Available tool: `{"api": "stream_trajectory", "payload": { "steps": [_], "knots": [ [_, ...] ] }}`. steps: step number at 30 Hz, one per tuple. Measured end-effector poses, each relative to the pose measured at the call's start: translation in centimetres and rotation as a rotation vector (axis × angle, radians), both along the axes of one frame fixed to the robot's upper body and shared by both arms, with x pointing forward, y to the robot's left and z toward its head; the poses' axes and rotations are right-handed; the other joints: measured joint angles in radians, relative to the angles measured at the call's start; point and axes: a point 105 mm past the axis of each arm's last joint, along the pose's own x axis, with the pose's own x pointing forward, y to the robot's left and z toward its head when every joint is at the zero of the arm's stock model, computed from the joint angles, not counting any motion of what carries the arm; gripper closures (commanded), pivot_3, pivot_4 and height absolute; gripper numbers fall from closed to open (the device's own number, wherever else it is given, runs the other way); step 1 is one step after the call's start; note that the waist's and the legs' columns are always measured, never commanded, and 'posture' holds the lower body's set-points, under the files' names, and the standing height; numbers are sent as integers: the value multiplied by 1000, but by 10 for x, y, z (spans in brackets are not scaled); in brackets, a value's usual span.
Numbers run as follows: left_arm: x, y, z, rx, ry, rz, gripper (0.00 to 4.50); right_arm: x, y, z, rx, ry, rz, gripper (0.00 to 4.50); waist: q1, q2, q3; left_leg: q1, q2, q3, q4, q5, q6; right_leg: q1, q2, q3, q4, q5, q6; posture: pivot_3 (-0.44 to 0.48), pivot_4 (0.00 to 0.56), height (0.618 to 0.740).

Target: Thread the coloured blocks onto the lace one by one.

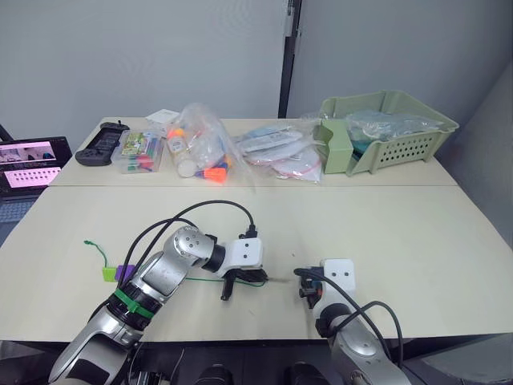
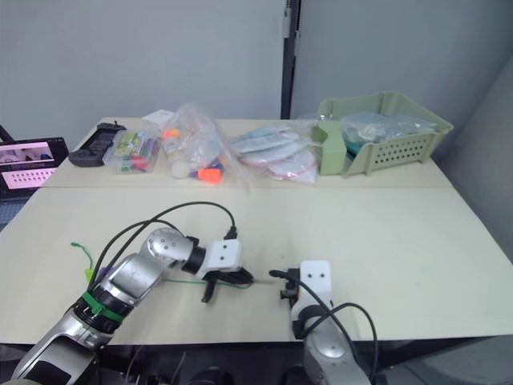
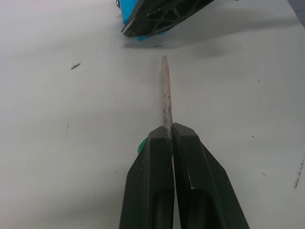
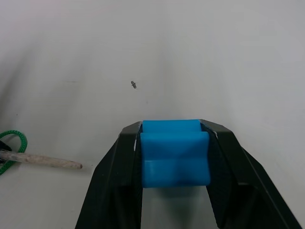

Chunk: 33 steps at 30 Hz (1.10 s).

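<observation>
Blue block (image 4: 175, 152) in R gripper (image 4: 175, 143), lace tip (image 3: 165, 90) near

Beige table (image 1: 417, 233), plain grey wall (image 1: 144, 56), dark vertical post (image 1: 286, 60)

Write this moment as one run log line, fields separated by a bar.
left end effector: shut on lace tip | right end effector: shut on blue block | tip aimed toward block, not yet inserted
</observation>
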Motion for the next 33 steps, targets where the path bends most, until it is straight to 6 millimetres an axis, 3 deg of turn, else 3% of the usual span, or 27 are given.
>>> {"api": "stream_trajectory", "payload": {
  "steps": [4, 7, 12, 16, 19, 21, 25, 33],
  "knots": [
    [-1, 1, -2, 1, 7, 1, 4500, -3, -5, -3, -3, 12, -20, 977, 7, 0, 0, -2, -1, 0, 0, 0, 0, -1, -1, 0, 0, 0, 0, 0, 150, 740],
    [-1, 2, -3, 4, 11, 3, 4500, -3, -8, 24, 3, -85, 17, 11, 10, 0, 0, -5, -1, 0, 0, 0, 0, -6, -1, 0, 0, 0, 0, 0, 150, 740],
    [-1, 2, -3, 3, 10, 4, 4500, -5, -10, 74, -38, -254, 183, 11, 11, 0, 0, -7, -2, 1, 1, 0, 0, -6, -1, 1, 1, 0, 0, 0, 150, 740],
    [-2, 0, -3, -4, 11, 2, 4500, -19, 0, 90, -56, -253, 591, 11, 12, -1, 0, -3, -2, 1, 2, 0, 0, 0, -1, 0, -1, 0, 1, 0, 150, 740],
    [-2, -1, -3, -6, 11, 1, 4500, -34, -11, 81, -111, -100, 873, 11, 14, -1, 1, 3, -2, 2, 1, -1, 1, 9, -1, -2, -8, 0, 1, 0, 150, 740],
    [-2, -1, -3, -6, 12, 1, 4500, -35, -23, 74, -155, 1, 990, 11, 13, -1, 1, 3, -2, 3, 1, -1, 1, 10, -1, -3, -9, 0, 1, 0, 150, 740],
    [-4, -5, -2, -16, 9, -11, 4500, -8, -47, 64, -318, 65, 1139, 11, 9, -1, 1, 3, -1, 6, 0, -1, 1, 9, 0, -2, -9, 0, 1, 0, 150, 740],
    [-8, -8, 0, -19, 7, -8, 4500, 24, -58, 29, -491, 86, 1323, 11, 15, -1, 1, 0, -3, 4, 1, -1, 2, 8, -2, -1, -9, 0, 2, 0, 150, 740]
  ]
}}
